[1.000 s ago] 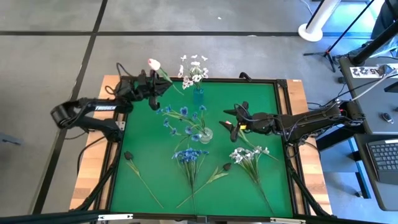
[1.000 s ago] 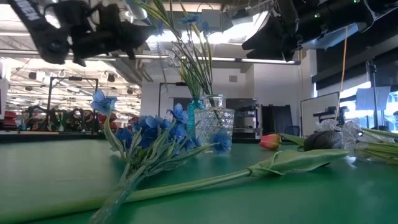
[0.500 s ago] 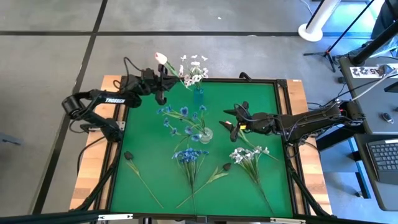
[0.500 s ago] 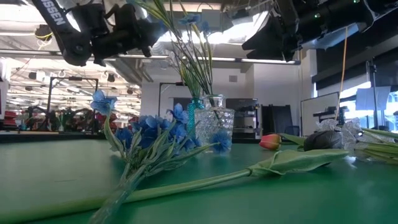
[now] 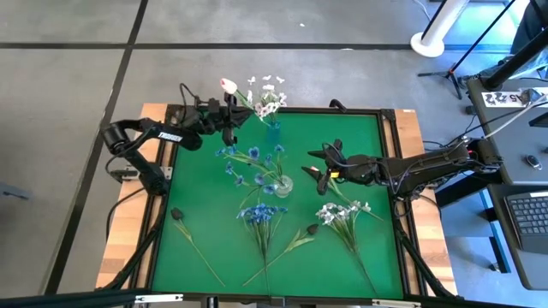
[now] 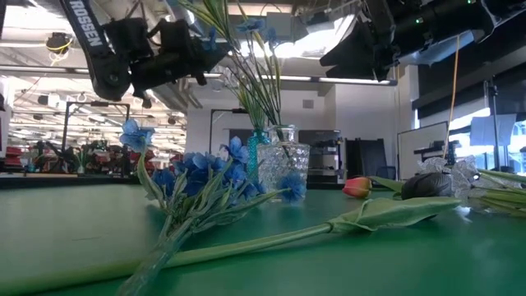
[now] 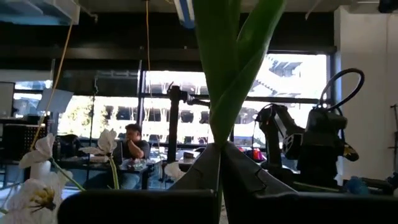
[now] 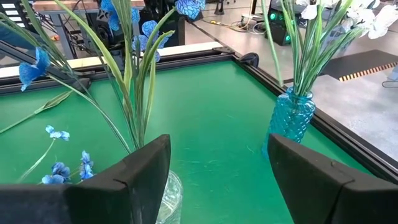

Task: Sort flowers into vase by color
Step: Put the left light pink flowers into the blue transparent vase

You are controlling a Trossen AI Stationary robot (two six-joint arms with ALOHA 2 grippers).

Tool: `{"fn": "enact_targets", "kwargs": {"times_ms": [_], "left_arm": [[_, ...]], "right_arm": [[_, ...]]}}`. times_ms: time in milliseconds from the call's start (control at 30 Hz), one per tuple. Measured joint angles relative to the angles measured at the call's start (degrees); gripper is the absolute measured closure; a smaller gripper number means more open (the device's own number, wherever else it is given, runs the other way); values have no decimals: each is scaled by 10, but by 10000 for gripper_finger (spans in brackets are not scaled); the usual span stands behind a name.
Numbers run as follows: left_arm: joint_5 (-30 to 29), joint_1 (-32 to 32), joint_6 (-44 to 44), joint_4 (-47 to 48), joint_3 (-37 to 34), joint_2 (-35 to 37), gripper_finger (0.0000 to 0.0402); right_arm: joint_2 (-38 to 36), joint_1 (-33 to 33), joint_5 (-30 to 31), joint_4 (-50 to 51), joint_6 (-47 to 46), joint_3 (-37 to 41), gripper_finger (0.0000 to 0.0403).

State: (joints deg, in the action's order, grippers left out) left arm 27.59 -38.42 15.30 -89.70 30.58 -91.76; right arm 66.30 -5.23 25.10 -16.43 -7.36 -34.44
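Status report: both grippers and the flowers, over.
Left gripper shut on pink tulip, near blue vase. Right gripper open, waiting beside clear vase. Nothing blocking.

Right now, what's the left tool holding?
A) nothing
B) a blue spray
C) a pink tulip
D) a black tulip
C: the left tool is shut on a green stem at the mat's far edge, and the pink tulip tops that stem; the left wrist view shows the fingers pinching the stalk.
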Motion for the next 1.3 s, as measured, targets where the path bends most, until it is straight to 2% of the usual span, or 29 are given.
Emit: {"fn": "enact_targets", "kwargs": {"times_ms": [267, 733, 1067, 1300], "left_arm": [[0, 0, -13, 1, 40, -40, 401], [-16, -1, -97, 55, 44, -44, 401], [-15, -2, -104, 137, 44, -44, 401], [-15, -2, -130, 227, 44, -42, 401]], "right_arm": [[0, 0, 5, -1, -8, 0, 135], [15, 0, 11, -3, -14, 0, 135], [68, 0, 27, -33, -17, 0, 135], [70, 0, 13, -57, -12, 0, 135]]}}
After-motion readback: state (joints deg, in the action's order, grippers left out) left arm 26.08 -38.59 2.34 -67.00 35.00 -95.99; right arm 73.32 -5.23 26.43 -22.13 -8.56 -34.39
